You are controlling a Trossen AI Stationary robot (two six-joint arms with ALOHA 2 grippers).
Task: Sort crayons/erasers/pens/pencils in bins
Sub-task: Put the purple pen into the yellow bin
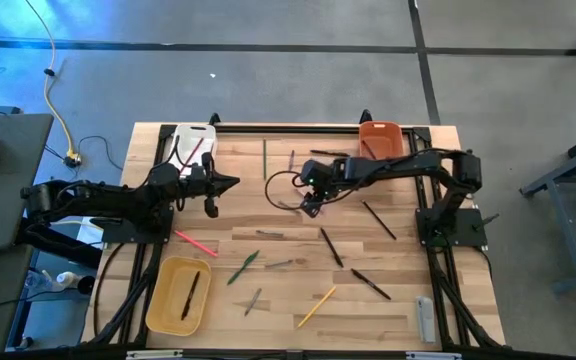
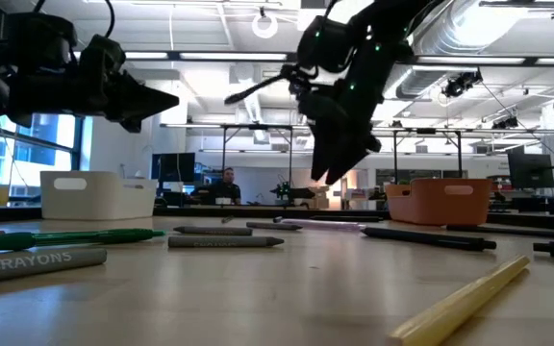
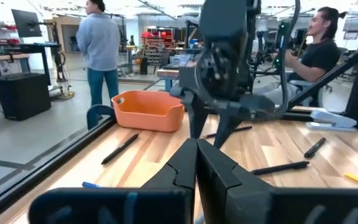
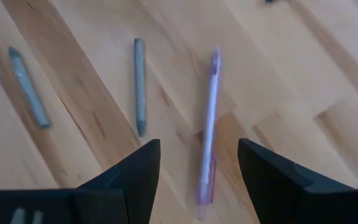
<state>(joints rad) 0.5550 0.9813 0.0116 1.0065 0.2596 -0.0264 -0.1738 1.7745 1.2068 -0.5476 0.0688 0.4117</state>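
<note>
Purple pen (image 4: 207, 130) slim and translucent, flat on wood between spread right jaws, left jaws pressed together

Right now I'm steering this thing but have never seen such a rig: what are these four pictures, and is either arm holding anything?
You have two dark robot arms at a wooden table. One picture looks straight down, one sits at table height, and one rides on each wrist.

The left pincer hangs near the white plastic bin, fingers shut, with nothing visible between them. The right pincer is open above a thin pale purple pen near the table's middle, not gripping it; two grey crayons lie beside.

Loose sticks are scattered over the wood: a pink one, a green one, a yellow one and several black ones. The orange plastic bin sits at the far edge. The yellow plastic bin, on the near left, holds one dark stick.
</note>
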